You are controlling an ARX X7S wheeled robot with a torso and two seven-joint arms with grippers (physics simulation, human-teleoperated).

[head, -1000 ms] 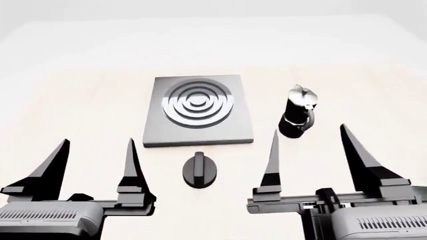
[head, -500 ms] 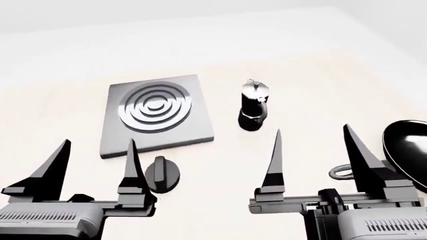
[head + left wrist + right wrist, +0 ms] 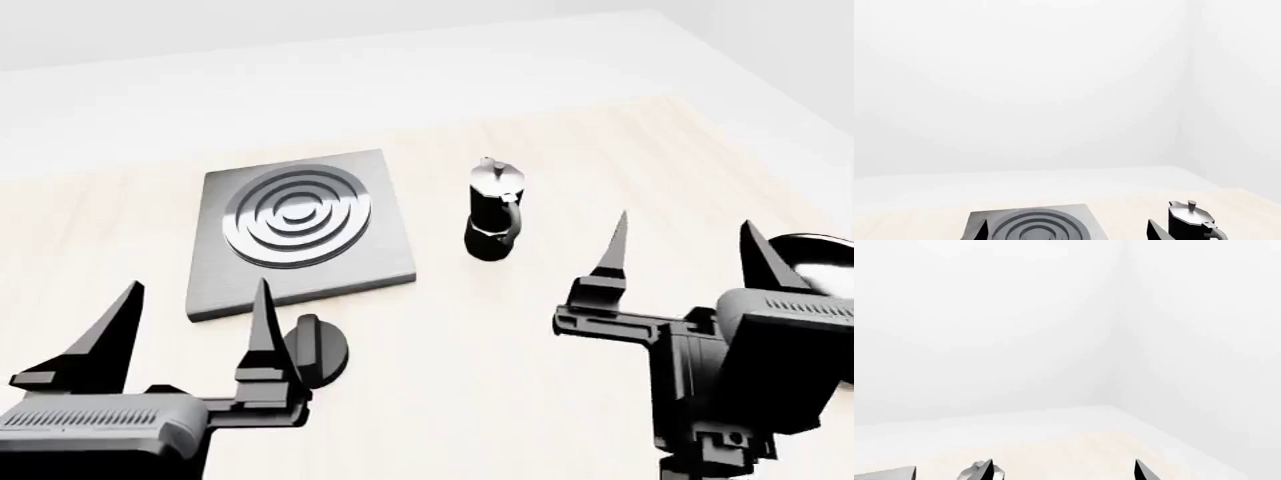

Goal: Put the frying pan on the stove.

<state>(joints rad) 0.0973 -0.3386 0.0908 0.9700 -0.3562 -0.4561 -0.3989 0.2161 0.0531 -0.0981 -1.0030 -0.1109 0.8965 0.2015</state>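
Note:
The stove [image 3: 300, 230] is a flat grey plate with raised rings, lying on the pale table left of centre. Only a dark curved part of the frying pan [image 3: 822, 260] shows at the head view's right edge; my right arm hides its handle. My right gripper [image 3: 685, 232] is open and empty, held above the table just left of the pan. My left gripper [image 3: 196, 298] is open and empty, in front of the stove. In the left wrist view the stove [image 3: 1034, 225] lies between the open tips of the left gripper [image 3: 1066, 234]. The right gripper [image 3: 1063, 471] shows bare table between its tips.
A black and silver moka pot [image 3: 494, 212] stands right of the stove, also seen as the moka pot [image 3: 1191, 222] and the moka pot [image 3: 974, 471]. A small black round knob [image 3: 318, 350] lies in front of the stove, by my left gripper. White walls enclose the table's far and right sides.
The head view kept turning right. My right gripper reached forward and moved right, now covering most of the pan and its handle loop. The left gripper stayed put.

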